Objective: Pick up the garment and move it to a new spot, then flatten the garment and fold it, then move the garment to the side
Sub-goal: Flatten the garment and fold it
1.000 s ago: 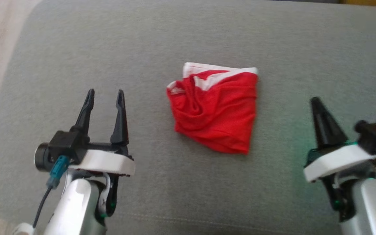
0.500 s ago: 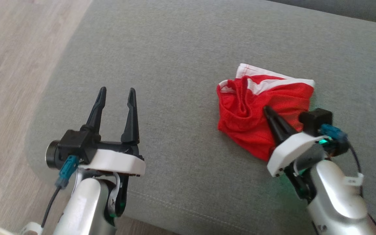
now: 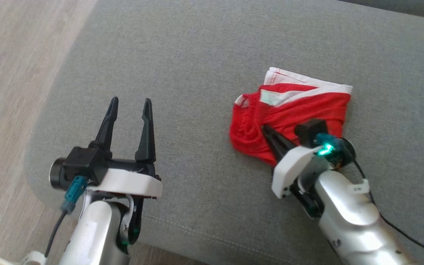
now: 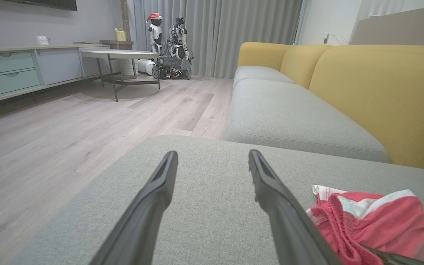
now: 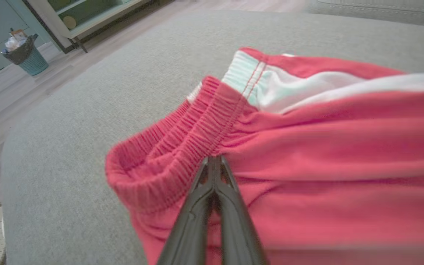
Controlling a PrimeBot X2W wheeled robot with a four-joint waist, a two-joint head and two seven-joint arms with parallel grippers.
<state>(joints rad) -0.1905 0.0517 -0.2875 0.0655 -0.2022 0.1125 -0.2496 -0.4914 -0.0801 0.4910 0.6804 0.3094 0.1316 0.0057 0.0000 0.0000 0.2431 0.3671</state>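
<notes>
Red garment (image 3: 300, 110) with white trim is sitting bunched up on the grey sofa cushion (image 3: 197, 55), right at the tips of the right gripper (image 3: 267, 130). That gripper's two dark fingers are pressed fully together. In the right wrist view the tips sit against the fabric just under the gathered elastic waistband (image 5: 182, 147), which curls up ahead of them and a bit to their left. Honestly can't tell if any cloth is caught between the tips or if they're just poking into it. A white stripe (image 5: 307, 92) runs across the far part of the garment, beyond the tips and off to their right.

Left gripper (image 3: 131, 103) hangs over the cushion with its fingers spread wide. The garment is off to its right and well apart from it; in the left wrist view it lies low down, beside the right-hand finger. Wood floor (image 3: 13, 55) is out to that gripper's left, past the cushion edge.
</notes>
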